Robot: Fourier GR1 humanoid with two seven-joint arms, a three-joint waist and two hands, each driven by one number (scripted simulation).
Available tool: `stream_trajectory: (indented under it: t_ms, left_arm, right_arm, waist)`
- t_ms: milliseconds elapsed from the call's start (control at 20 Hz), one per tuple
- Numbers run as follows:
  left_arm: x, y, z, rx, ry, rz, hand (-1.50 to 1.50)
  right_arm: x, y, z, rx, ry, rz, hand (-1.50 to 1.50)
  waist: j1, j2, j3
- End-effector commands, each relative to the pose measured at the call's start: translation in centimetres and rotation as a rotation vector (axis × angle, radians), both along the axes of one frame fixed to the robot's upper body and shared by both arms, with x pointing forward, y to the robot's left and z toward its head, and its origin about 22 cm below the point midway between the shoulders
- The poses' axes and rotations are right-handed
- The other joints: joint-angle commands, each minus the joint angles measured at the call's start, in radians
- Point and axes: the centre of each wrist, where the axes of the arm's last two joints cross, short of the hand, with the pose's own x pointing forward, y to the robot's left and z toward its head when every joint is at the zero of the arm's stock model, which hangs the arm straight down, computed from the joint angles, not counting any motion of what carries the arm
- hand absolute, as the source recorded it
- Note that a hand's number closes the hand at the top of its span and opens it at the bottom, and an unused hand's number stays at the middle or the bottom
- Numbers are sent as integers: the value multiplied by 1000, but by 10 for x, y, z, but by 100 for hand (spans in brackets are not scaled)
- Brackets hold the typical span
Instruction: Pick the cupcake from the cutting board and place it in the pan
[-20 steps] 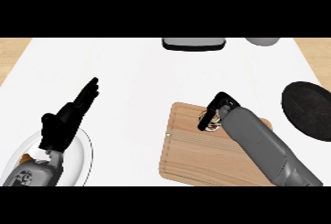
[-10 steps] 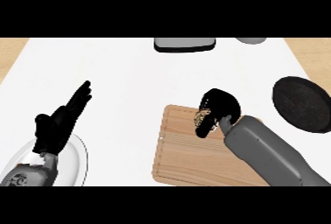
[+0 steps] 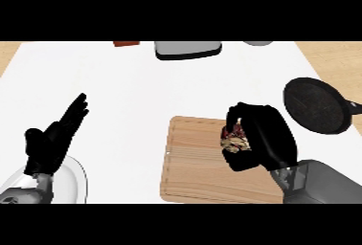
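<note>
White table [image 3: 141, 86] fills the frame, tan strips at the upper left and upper right corners. Nearest, lower left: white plate [image 3: 74, 184] cut by the bottom edge, with the left hand [image 3: 53, 143] above its rim, fingers straight and pointing up-right, holding nothing, at rest. Lower centre-right: wooden cutting board [image 3: 198, 162] lying flat on the table. Right hand [image 3: 262, 136] comes in from the lower right over the board's right part, fingers and thumb curled round the cupcake [image 3: 233, 139]; only a patch of brown and red shows between them. Cannot tell if the cupcake touches the board or is lifted off it. Further up, at the right edge: black pan [image 3: 318, 105], round, just beside the board's upper right corner and apart from the hand. Far edge, top centre: grey box-like object [image 3: 187, 49], a small red-brown item [image 3: 126, 43] left of it, a grey round thing [image 3: 258, 43] right of it, all cropped by the top.
</note>
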Motion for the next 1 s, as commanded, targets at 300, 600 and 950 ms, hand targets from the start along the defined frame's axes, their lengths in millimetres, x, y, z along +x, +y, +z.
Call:
stream_trajectory:
  t_ms: [300, 600, 950]
  left_arm:
    - [-3, -24, 5, -1, -38, -67, 0]
    - [5, -25, 25, 2, -52, -124, 0]
    - [10, -39, 23, -12, -76, -148, 0]
  right_arm:
    - [-85, -91, 12, 135, -210, -169, 150]
    - [-84, -147, -23, 253, -252, -275, 150]
    - [-35, -228, -40, 203, -313, -392, 150]
  waist:
    - [71, 44, 1]
    - [117, 53, 2]
    - [150, 59, 2]
